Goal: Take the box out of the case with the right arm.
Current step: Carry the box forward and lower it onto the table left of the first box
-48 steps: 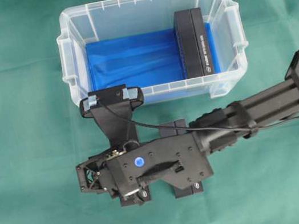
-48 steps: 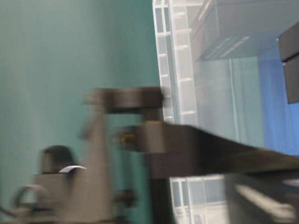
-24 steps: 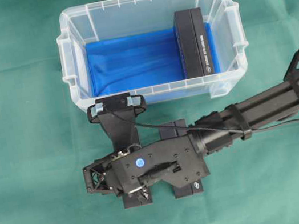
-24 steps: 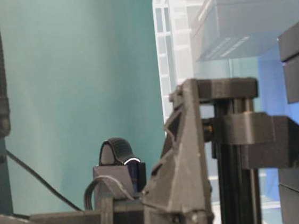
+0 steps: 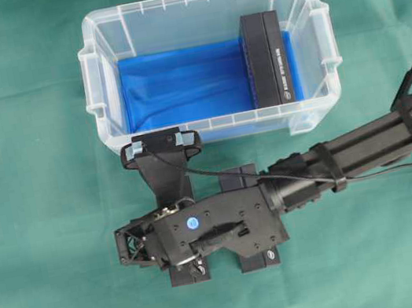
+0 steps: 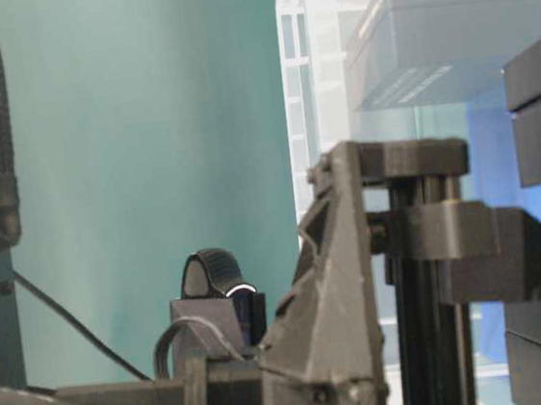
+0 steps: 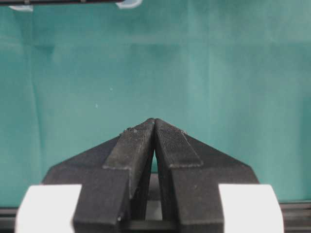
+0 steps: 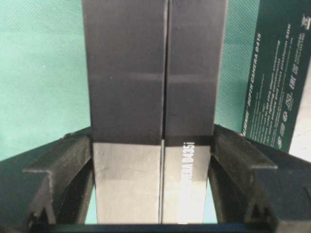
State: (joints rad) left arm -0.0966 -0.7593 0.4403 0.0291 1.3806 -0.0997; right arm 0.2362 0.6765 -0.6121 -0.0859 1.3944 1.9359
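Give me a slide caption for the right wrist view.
Right hand straddling a black box on green cloth, fingers slightly clear of its sides; second box alongside.

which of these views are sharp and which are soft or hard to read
Overhead: evenly lit and sharp, the case and the box inside it are crisp. Table-level: the right arm fills the foreground, dark and slightly soft, blocking much. Right wrist: the boxes loom close, lower faces washed pale grey.

bright, even light; soft shadows, close foreground parts slightly blurred.
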